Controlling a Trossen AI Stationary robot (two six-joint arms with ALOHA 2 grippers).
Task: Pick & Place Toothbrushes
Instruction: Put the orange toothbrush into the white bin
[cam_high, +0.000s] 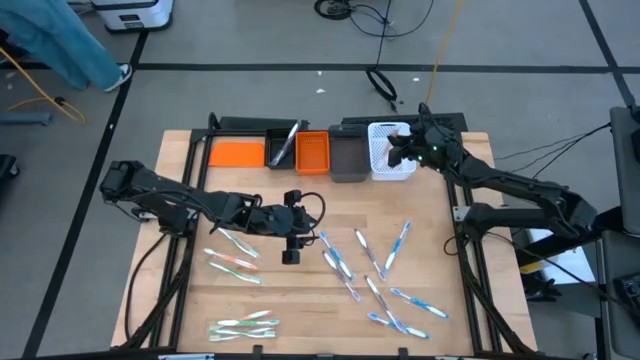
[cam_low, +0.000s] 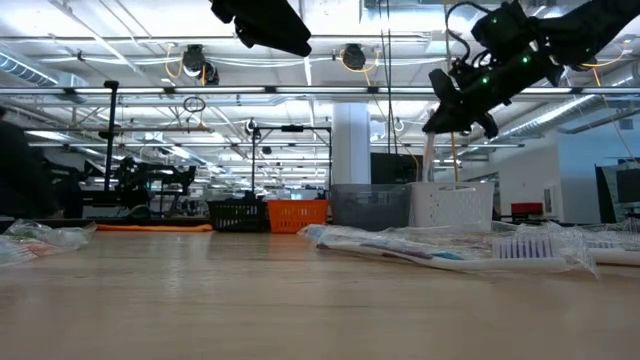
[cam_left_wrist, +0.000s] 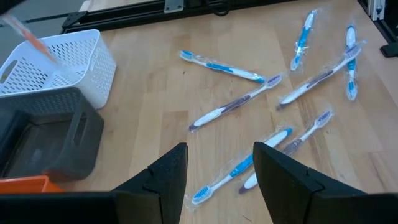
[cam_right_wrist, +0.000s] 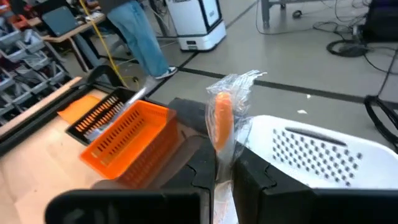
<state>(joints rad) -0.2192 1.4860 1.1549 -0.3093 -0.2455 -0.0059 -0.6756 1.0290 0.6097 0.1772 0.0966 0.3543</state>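
Above the white basket (cam_high: 390, 152), your right gripper (cam_high: 400, 148) has its jaws clamped on a wrapped orange toothbrush (cam_right_wrist: 222, 124); its crinkled wrapper may snag the rim, apparently. Left gripper (cam_high: 291, 256) waits, jaws apart.

Open industrial lab: ceiling trusses (cam_low: 200, 95), workbenches.

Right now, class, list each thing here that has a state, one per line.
Right claw: shut on a wrapped toothbrush, above the white basket.
Left claw: open, empty, over loose toothbrushes.
Grey bin: upright.
Orange basket: upright.
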